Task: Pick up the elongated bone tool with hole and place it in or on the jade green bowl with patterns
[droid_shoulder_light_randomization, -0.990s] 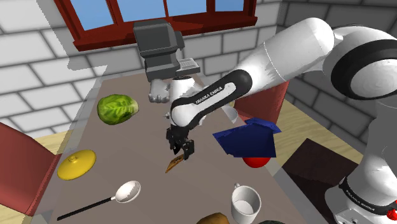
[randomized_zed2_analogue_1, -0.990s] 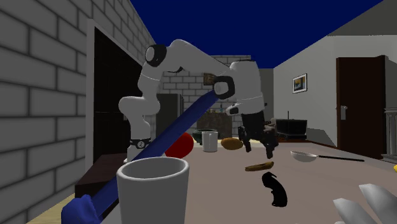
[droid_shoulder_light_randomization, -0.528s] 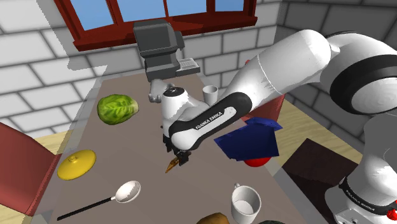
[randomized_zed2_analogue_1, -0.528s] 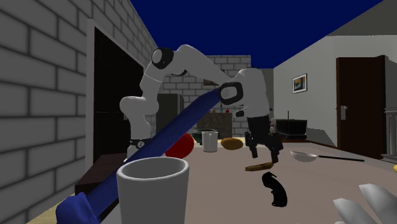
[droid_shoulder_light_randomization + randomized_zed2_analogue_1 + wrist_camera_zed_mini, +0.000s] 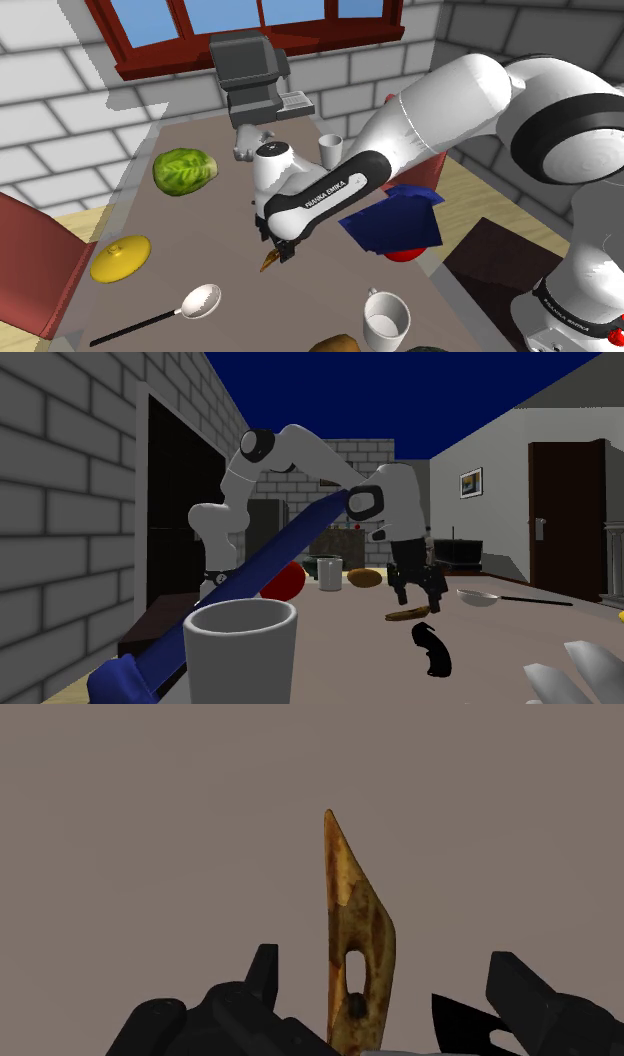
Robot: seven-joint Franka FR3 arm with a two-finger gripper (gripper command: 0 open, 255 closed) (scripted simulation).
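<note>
Straddling the bone tool (image 5: pixel 356 939), fingers (image 5: pixel 262 979) spread, apparently not touching, wrist view shows hole

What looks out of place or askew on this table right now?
The dark blue box-like object by the shoulder view's right edge of the grey-brown table sits tilted, apparently propped over a red round thing. The brown pointed tool with a hole lies flat between the fingers of the open black end effector, nothing odd there.
</note>
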